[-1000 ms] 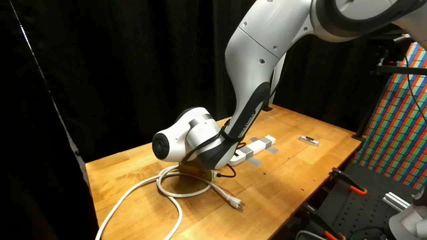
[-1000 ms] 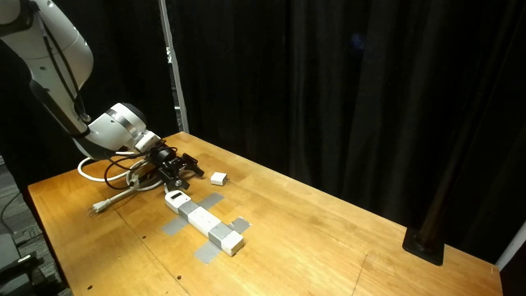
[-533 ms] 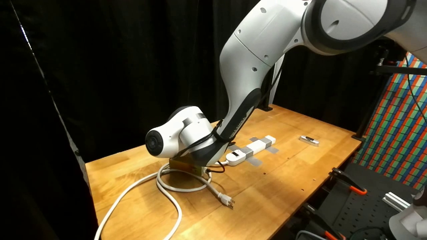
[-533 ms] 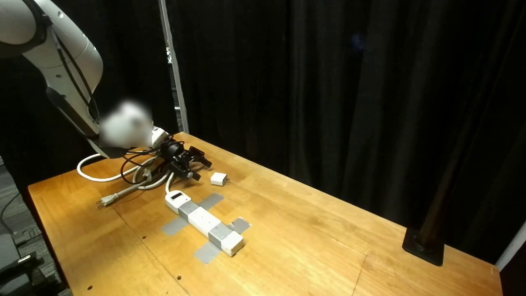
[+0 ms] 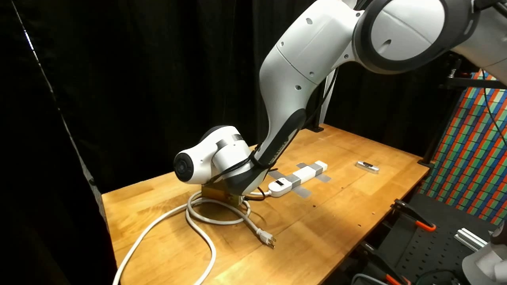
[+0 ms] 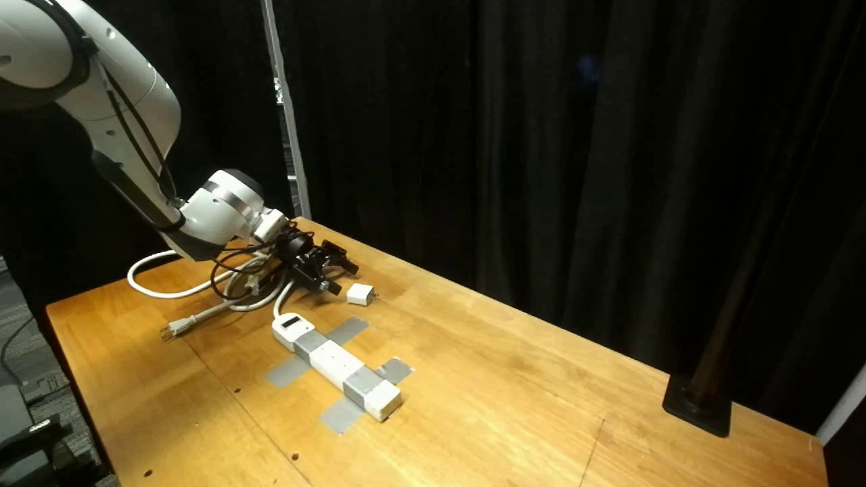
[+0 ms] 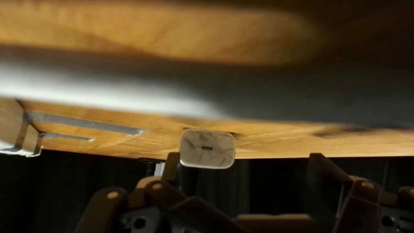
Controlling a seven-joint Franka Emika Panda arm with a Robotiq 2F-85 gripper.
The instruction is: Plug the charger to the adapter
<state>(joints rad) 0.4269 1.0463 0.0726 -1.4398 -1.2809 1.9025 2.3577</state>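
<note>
The charger (image 6: 359,293), a small white block, lies on the table with its prongs facing away from my gripper (image 6: 342,277). In the wrist view the charger (image 7: 207,149) shows its port face, close to the left finger (image 7: 170,165). My gripper (image 7: 244,158) is wide open and empty, low over the table, with its tips just short of the charger. The arm hides the charger and gripper in an exterior view. The adapter (image 6: 336,365), a long white strip held by grey tape, also shows there (image 5: 304,174); its side is at the left edge of the wrist view (image 7: 13,126).
A white cable (image 5: 206,237) lies coiled under the wrist, its pronged plug (image 5: 266,237) on the table. A small silver and dark object (image 5: 367,166) lies farther off. A black post foot (image 6: 697,406) stands at the table edge. A blurred grey-white band crosses the wrist view.
My open gripper has moved forward, low over the table, towards the charger. The white cable's plug end has shifted along with the arm. The charger and adapter have not moved.
</note>
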